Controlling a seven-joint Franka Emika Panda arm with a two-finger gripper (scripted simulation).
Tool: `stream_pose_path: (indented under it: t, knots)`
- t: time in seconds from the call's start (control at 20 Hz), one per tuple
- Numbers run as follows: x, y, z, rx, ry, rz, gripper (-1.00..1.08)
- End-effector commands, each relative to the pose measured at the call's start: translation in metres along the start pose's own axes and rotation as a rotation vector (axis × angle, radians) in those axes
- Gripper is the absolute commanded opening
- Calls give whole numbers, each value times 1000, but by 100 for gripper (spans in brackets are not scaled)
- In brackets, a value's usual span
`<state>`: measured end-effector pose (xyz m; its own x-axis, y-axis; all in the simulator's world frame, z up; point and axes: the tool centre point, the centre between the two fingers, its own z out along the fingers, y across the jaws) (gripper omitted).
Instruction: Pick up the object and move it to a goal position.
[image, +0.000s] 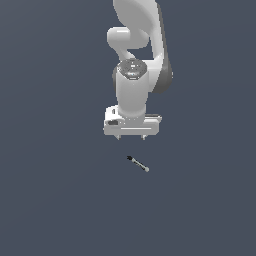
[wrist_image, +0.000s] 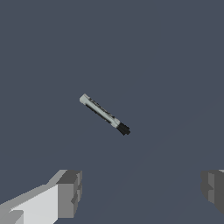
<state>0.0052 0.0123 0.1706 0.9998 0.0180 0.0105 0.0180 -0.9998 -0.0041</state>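
Observation:
The object is a tiny thin stick (image: 137, 163), black at one end and pale grey-white along the rest. It lies flat and slanted on the dark floor, just in front of and below my gripper (image: 131, 137) in the exterior view. In the wrist view the stick (wrist_image: 104, 114) lies ahead of my gripper (wrist_image: 142, 192), apart from both fingertips (wrist_image: 70, 192). The gripper is open, empty, and hangs above the floor, fingers pointing down.
The white arm (image: 135, 65) rises behind the gripper in the exterior view. The floor (image: 55, 190) is a plain dark grey-blue surface. No other object and no goal marker shows.

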Motion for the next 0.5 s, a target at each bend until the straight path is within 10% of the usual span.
stream_pose_path:
  t: [0.0, 0.45]
  knots:
    - [0, 0, 0, 0, 0, 0, 100]
    - [8, -3, -5, -28, 19, -21, 100]
